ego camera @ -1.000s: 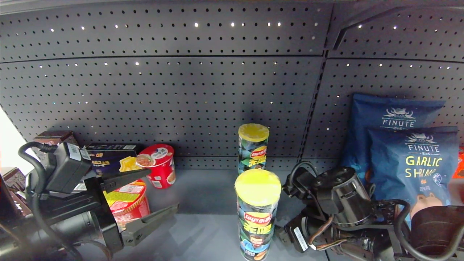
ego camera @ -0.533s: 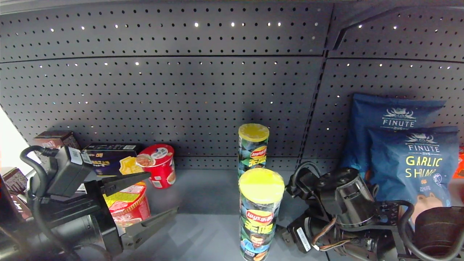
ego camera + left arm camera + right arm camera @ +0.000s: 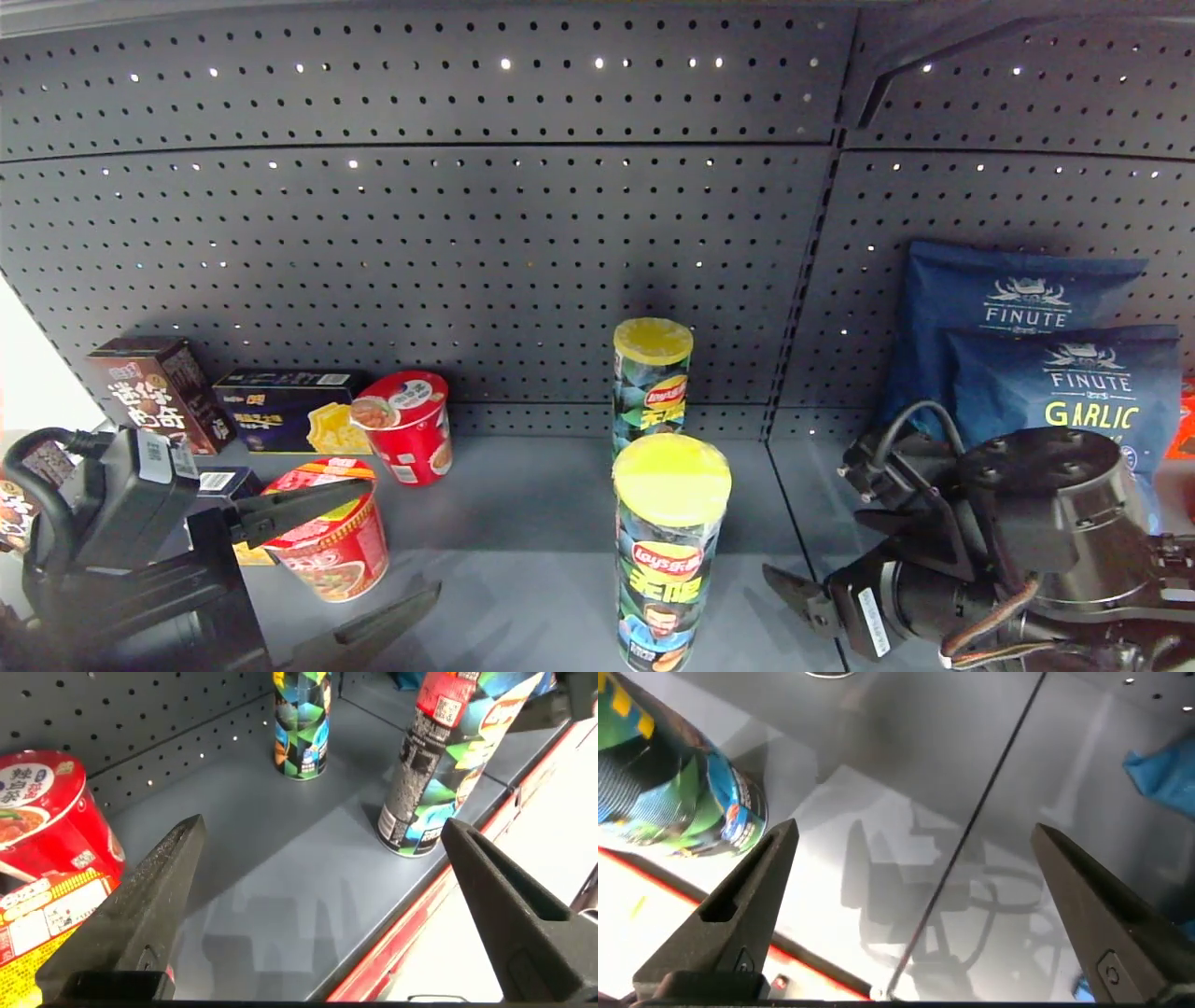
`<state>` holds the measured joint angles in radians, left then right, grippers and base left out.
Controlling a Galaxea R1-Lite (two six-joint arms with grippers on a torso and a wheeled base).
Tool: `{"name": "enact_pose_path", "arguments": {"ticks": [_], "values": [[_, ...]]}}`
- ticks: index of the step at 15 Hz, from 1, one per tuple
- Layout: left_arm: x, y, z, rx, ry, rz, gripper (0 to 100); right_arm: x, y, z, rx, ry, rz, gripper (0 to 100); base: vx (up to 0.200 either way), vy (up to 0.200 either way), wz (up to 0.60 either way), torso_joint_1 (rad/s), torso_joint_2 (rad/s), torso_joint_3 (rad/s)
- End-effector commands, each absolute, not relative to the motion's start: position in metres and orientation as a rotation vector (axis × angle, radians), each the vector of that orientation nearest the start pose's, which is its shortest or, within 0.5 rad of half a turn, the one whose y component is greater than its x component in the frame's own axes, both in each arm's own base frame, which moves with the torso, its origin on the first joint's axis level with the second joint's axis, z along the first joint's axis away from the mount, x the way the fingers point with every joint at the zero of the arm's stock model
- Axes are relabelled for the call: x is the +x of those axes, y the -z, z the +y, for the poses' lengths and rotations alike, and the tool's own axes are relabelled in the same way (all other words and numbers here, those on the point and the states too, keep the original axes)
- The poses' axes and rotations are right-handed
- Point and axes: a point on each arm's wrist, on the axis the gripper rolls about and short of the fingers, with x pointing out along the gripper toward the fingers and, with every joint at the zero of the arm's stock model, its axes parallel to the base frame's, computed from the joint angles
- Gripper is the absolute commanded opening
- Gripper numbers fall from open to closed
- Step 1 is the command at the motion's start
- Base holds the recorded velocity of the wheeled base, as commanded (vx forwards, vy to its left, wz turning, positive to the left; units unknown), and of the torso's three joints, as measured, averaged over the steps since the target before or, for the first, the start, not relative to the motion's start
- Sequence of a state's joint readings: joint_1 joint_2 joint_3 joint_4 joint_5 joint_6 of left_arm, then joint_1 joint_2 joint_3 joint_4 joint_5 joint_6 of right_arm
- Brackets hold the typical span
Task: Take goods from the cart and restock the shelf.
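While the left gripper (image 3: 320,831) and right gripper (image 3: 913,831) gape empty, a chips can (image 3: 667,560) stands near the shelf's (image 3: 523,523) front edge.

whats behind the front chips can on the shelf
A second chips can with a yellow lid stands upright behind the front chips can, close to the pegboard back wall. In the head view the front can's lid covers the back can's base.
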<state>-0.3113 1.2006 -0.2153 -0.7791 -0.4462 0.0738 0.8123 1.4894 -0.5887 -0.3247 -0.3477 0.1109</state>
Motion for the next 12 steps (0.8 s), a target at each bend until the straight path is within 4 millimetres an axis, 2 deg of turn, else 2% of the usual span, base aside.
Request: {"name": "enact_pose_path", "arguments": {"ticks": [1,4,12], "values": [[0.139,-0.157,-0.055,0.055,0.761,0.173,100,0.151,-0.163,0.158,-0.195,-0.456,0.472,100,0.0,0.0,0.0,0.0,0.0,0.0],[0.139,-0.157,-0.054,0.055,0.759,0.173,100,0.139,-0.158,0.164,-0.221,-0.52,0.483,100,0.0,0.0,0.0,0.0,0.0,0.0],[0.139,-0.157,-0.054,0.054,0.758,0.175,100,0.146,-0.148,0.18,-0.252,-0.546,0.521,100,0.0,0.0,0.0,0.0,0.0,0.0]]}}
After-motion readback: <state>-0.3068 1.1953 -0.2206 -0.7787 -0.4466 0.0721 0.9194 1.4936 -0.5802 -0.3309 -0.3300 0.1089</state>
